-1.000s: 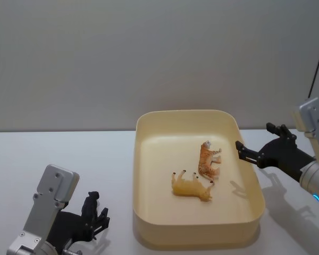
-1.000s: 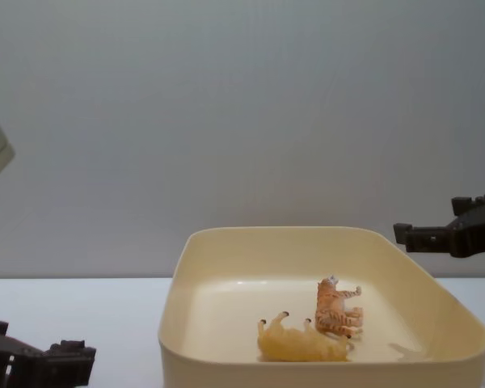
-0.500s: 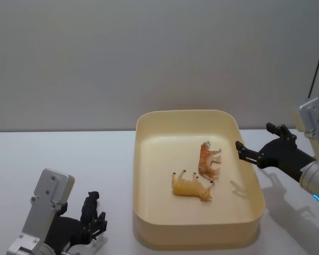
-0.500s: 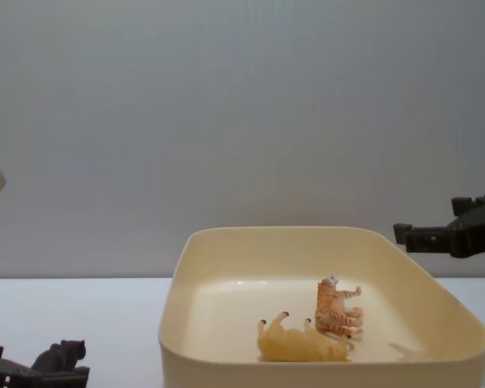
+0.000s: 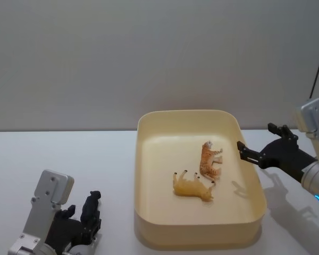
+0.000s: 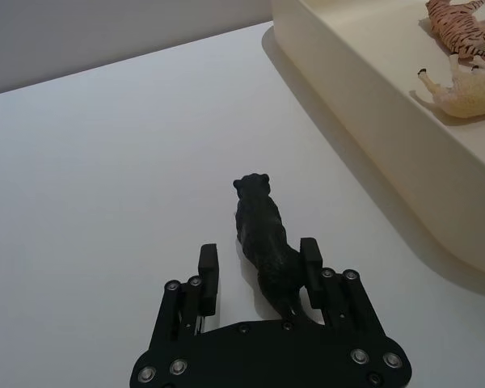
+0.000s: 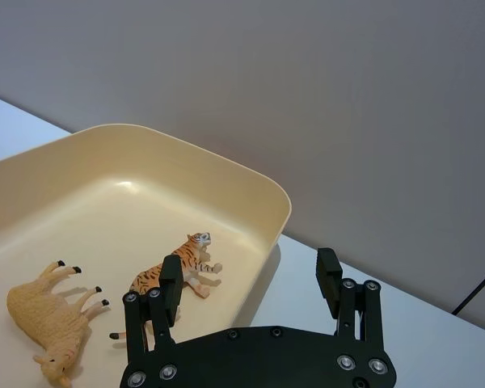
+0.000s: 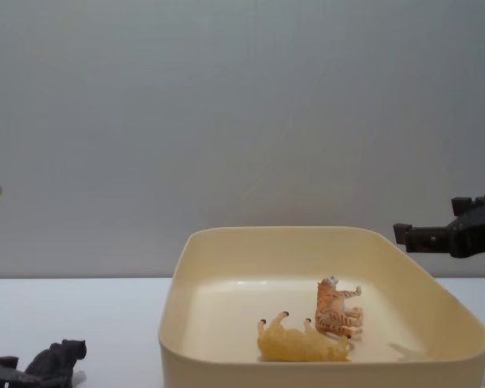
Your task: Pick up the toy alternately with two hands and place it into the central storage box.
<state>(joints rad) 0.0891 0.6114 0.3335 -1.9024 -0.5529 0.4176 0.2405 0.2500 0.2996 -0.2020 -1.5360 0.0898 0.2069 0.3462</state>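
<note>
Over the last second our left gripper (image 6: 257,271) has drawn back and lowered, its spread fingers now flanking the black toy animal (image 6: 263,238) standing on the white table (image 6: 105,186), at eight o'clock from the storage box (image 5: 196,236). Inside the box lie a tiger (image 5: 208,160) and a pale sheep (image 5: 192,186). At three o'clock, our right gripper (image 5: 258,151) hovers with fingers apart over the rim.

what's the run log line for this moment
left gripper: open around black toy on table | right gripper: open, above tub's right rim | tiger, sheep: in tub
</note>
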